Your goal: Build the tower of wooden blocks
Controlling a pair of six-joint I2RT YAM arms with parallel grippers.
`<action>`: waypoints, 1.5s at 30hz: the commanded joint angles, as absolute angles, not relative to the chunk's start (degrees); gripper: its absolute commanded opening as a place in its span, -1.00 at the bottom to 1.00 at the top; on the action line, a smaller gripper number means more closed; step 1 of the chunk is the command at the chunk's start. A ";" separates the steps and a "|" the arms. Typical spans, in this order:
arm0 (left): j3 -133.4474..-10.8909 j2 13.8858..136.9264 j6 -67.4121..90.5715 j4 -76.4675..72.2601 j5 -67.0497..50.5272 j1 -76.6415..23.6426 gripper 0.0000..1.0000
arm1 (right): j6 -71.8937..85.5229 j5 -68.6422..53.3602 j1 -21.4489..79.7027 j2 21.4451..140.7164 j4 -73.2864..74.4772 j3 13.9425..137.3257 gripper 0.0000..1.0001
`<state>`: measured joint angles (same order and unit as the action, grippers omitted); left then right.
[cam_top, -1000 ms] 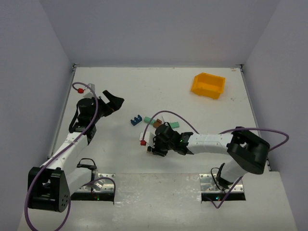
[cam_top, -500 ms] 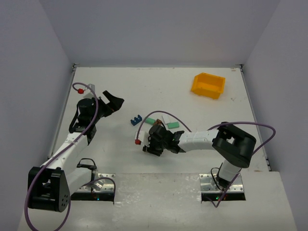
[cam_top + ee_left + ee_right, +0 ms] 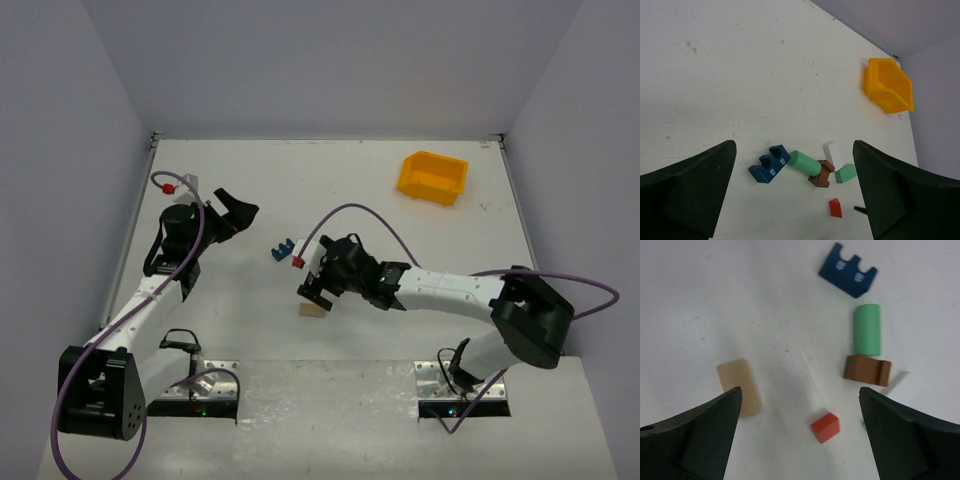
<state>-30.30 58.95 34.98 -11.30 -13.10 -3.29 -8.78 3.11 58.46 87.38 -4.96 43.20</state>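
Hanging released just beside the tan block [image 3: 313,309] toward the table's near edge, the right claw [image 3: 316,292] is leaving it lying flat while rising. Left wrist: left claw [image 3: 793,143] is gaping; blocks [image 3: 805,163] are lying scattered, unstacked. Right wrist: tan block is lying beside one finger, red block [image 3: 825,427] between them.

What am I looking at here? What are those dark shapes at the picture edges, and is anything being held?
Two robot arms are bolted to a white table. One picture looks down from above; the other two come from a camera on each wrist, so the dark shapes are that arm's own fingers. The left gripper and the right gripper are both open, holding nothing. Loose wooden blocks lie on the table: blue block, green cylinder, brown block, red block, tan block. A yellow bin stands far right.
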 commanded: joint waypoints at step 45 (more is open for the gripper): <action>-30.80 62.09 32.74 -16.22 -16.35 -2.90 1.00 | -27.50 -19.67 26.12 104.37 8.21 52.47 0.01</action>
<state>-30.30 62.33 33.92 -13.09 -15.30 -3.29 -28.15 -24.35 25.05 102.58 6.14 50.80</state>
